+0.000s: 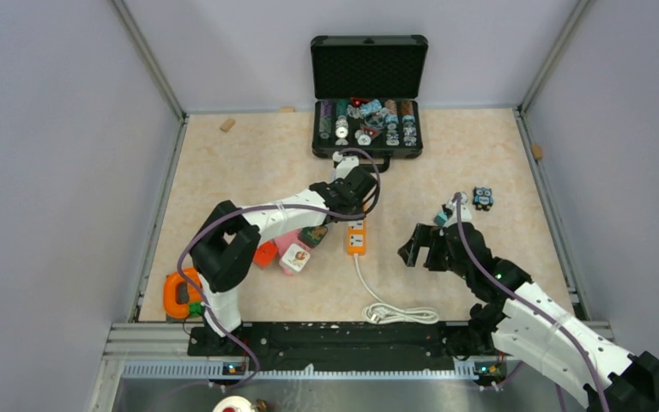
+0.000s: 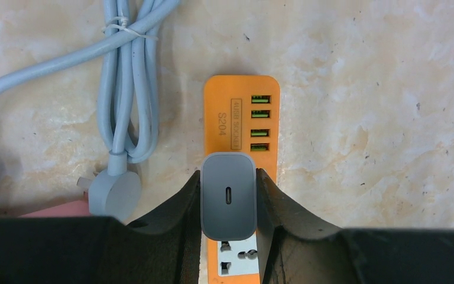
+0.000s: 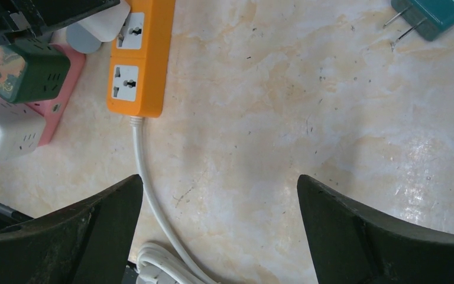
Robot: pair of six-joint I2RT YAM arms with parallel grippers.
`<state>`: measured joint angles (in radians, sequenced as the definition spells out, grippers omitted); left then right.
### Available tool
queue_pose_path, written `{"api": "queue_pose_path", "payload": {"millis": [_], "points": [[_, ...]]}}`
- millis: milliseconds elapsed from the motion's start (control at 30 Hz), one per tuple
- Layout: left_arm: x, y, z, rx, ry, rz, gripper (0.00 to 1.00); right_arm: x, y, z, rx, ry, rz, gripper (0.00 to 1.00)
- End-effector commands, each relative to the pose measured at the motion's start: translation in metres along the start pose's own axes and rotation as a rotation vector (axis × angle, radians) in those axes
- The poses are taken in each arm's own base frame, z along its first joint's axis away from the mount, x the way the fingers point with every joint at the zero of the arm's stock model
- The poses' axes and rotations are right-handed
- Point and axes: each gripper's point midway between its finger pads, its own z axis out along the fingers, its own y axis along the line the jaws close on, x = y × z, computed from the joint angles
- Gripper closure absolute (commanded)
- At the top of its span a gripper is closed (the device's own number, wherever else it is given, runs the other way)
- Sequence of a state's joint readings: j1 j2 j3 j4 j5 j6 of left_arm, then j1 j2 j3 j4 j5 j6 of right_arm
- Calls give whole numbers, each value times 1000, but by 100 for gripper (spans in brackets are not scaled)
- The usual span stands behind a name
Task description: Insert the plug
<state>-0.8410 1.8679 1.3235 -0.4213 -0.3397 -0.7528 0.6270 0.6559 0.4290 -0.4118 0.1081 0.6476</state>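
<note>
– Left gripper [image 2: 229, 177] status?
– It is clamping the grey USB charger [image 2: 227, 201] over the orange power strip [image 2: 241, 112], which is lying mid-worktop.
– Right gripper [image 3: 219, 180]?
– It is hovering toward the right edge, fingers spread apart.

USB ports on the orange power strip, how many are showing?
4 USB ports, stacked in one line on the power strip, just beyond the grey charger held by the left gripper. The charger may hide more.

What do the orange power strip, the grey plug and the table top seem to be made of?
The orange power strip: likely moulded plastic, smooth, semi-matt, rounded corners.
The grey plug: probably plastic too, matt, even colour.
The table top: cream marble-look veining, mild gloss; stone or printed laminate, cannot tell.
</note>
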Motion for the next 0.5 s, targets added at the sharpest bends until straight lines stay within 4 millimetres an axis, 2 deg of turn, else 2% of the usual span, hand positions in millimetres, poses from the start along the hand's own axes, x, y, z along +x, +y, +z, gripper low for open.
{"api": "queue_pose_path", "payload": {"millis": [0,467], "points": [[79,43,25,-151,195,60,100,-22,8,-5,-5,-51,6,2],[97,46,5,-198,122,44,100,-24,9,-7,-2,-56,4,2]]}}
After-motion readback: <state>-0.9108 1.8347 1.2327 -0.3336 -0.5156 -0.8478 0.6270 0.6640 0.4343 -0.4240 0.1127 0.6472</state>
